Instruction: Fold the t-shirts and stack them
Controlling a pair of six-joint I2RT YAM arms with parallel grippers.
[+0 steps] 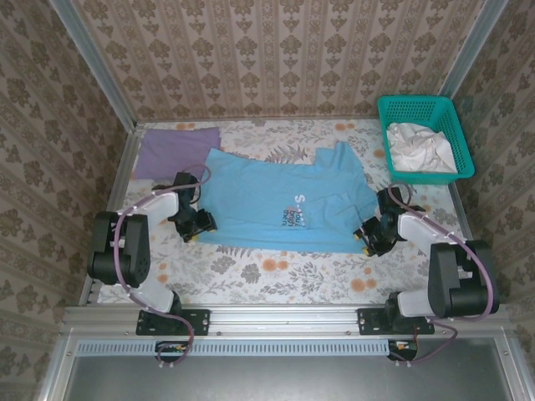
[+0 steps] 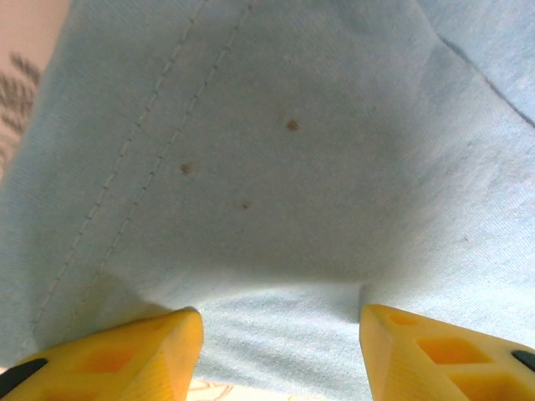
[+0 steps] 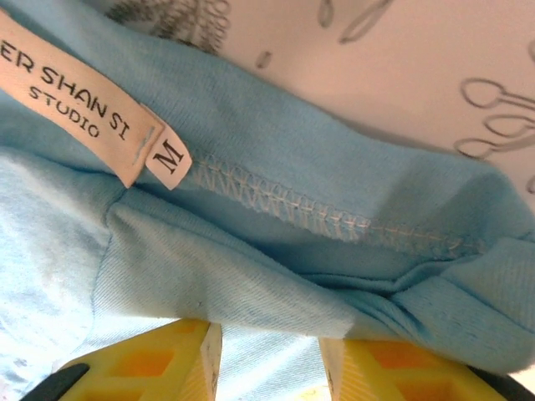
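The sky-blue t-shirt (image 1: 276,200) lies spread on the table's middle, its white chest print facing up and its right part folded over. My left gripper (image 1: 196,227) sits low at its bottom left corner, open, and the hemmed cloth (image 2: 276,167) runs between the yellow fingers (image 2: 125,355). At the shirt's lower right edge my right gripper (image 1: 365,238) is open too, jaws straddling a bunched fold (image 3: 251,284) near the neck label (image 3: 84,117). The lavender t-shirt (image 1: 175,150) lies flat at the back left.
A teal mesh basket (image 1: 422,104) at the back right holds crumpled white cloth (image 1: 420,146). The table (image 1: 276,271) has a floral cover, with bare strips in front of and beside the blue shirt. Metal frame posts and patterned walls close in the back and sides.
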